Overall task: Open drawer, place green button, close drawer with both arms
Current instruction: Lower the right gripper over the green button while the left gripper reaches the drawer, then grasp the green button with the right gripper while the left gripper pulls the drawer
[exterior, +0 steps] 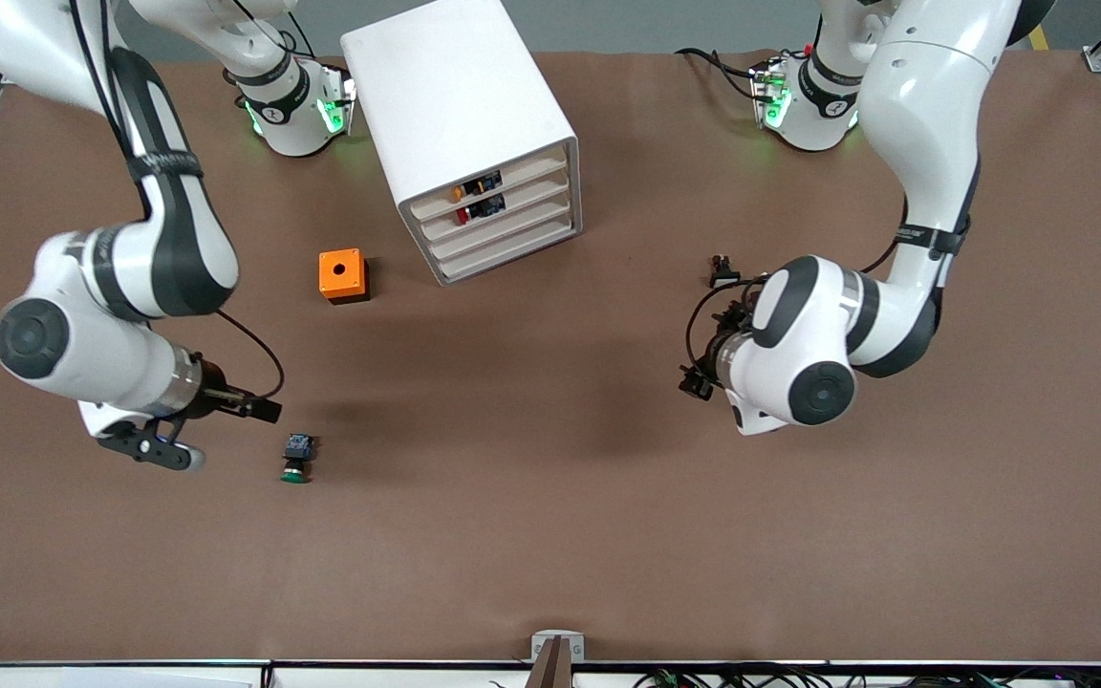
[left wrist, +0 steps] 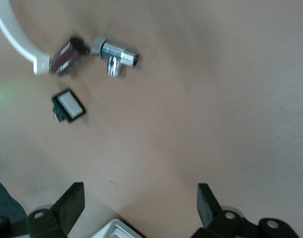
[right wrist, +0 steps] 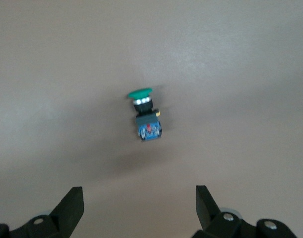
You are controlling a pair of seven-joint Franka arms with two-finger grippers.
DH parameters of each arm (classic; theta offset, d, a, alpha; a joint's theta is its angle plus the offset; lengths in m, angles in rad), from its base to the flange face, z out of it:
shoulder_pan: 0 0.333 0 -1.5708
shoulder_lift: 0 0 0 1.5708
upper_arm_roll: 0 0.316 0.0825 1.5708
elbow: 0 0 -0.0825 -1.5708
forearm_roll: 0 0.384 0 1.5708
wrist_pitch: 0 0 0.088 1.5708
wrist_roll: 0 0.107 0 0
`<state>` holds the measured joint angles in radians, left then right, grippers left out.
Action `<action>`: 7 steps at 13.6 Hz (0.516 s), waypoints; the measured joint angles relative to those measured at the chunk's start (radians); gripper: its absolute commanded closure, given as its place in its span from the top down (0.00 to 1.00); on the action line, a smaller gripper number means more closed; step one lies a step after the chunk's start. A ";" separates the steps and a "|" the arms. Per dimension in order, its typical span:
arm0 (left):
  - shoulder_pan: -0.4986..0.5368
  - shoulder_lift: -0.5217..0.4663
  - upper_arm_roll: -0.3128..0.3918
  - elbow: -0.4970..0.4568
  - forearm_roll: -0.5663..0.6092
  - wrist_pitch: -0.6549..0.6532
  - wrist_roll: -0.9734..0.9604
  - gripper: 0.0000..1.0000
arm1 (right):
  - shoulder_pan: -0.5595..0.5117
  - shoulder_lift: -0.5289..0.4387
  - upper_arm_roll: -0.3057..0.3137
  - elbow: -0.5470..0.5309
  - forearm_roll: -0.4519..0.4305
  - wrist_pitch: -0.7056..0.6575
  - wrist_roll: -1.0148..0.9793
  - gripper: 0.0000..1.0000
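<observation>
The green-capped button (exterior: pixel 296 459) lies on its side on the brown table; in the right wrist view (right wrist: pixel 145 116) it lies ahead of the fingers. My right gripper (exterior: pixel 163 449) (right wrist: pixel 140 203) is open and empty, well above the table beside the button, toward the right arm's end. The white cabinet (exterior: pixel 460 105) stands near the robots' bases. Its third drawer (exterior: pixel 503 232) is shut, like the others. My left gripper (exterior: pixel 701 380) (left wrist: pixel 140 203) is open and empty over bare table, mostly hidden under its wrist in the front view.
An orange box with a round hole (exterior: pixel 342 275) sits beside the cabinet. A black button with a flat white cap (exterior: pixel 723 272) (left wrist: pixel 68 105) lies close to the left gripper. A chrome fitting (left wrist: pixel 116 53) lies near it in the left wrist view.
</observation>
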<state>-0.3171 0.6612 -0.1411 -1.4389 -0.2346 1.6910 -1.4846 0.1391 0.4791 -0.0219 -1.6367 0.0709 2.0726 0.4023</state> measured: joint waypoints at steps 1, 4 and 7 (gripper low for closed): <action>-0.014 0.006 0.000 0.000 -0.024 0.001 -0.057 1.00 | 0.000 0.038 -0.002 0.000 -0.002 0.048 0.008 1.00; -0.034 0.032 0.001 0.000 -0.170 0.001 -0.197 1.00 | -0.001 0.134 -0.009 0.002 -0.030 0.169 0.037 1.00; -0.047 0.079 0.001 0.000 -0.333 0.025 -0.374 0.99 | -0.001 0.197 -0.009 0.003 -0.058 0.249 0.076 1.00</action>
<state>-0.3644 0.7403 -0.1403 -1.4386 -0.5673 1.7156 -1.8584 0.1383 0.6759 -0.0310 -1.6337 0.0132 2.3215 0.4782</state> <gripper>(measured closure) 0.000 0.000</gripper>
